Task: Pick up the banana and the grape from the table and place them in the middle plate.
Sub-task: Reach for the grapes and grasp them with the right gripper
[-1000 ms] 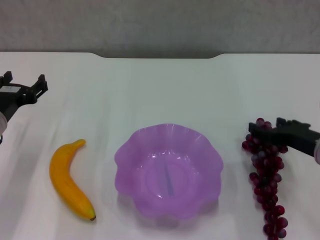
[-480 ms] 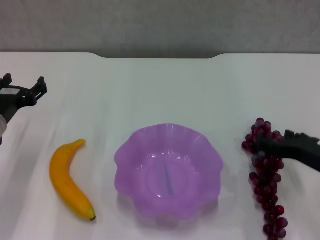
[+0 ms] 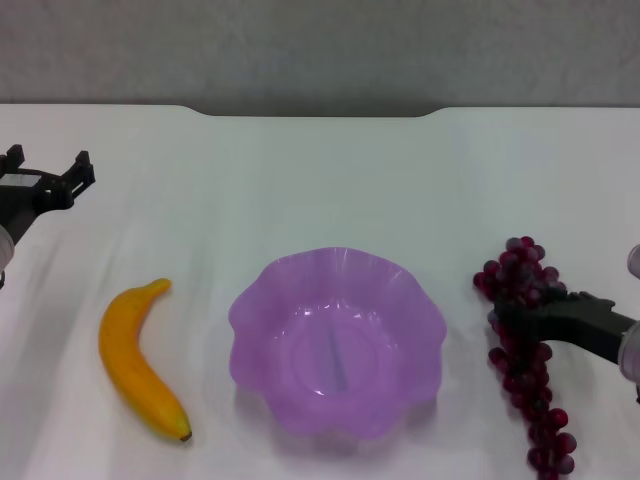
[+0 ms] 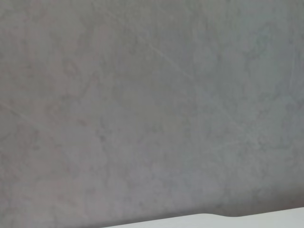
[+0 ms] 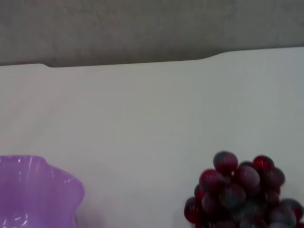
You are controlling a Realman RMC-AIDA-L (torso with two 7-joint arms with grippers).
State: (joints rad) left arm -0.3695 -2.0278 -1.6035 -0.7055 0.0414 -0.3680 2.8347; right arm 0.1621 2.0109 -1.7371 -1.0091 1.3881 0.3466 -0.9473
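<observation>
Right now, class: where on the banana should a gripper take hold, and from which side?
Grip the banana across its thick middle, from above. It lies flat on the table, curving from stem to dark tip, with both long sides clear for the jaws.

one banana (image 3: 137, 362), one grape bunch (image 3: 524, 350), one plate (image 3: 337, 341), two end effectors (image 3: 45, 172)

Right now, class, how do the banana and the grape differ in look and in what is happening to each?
The banana is one smooth, curved yellow-orange piece; the grape is a long bunch of small dark red-purple berries. The banana lies untouched, far from the left gripper; the right gripper reaches across the grape. Both lie on the table, beside the middle plate.
</observation>
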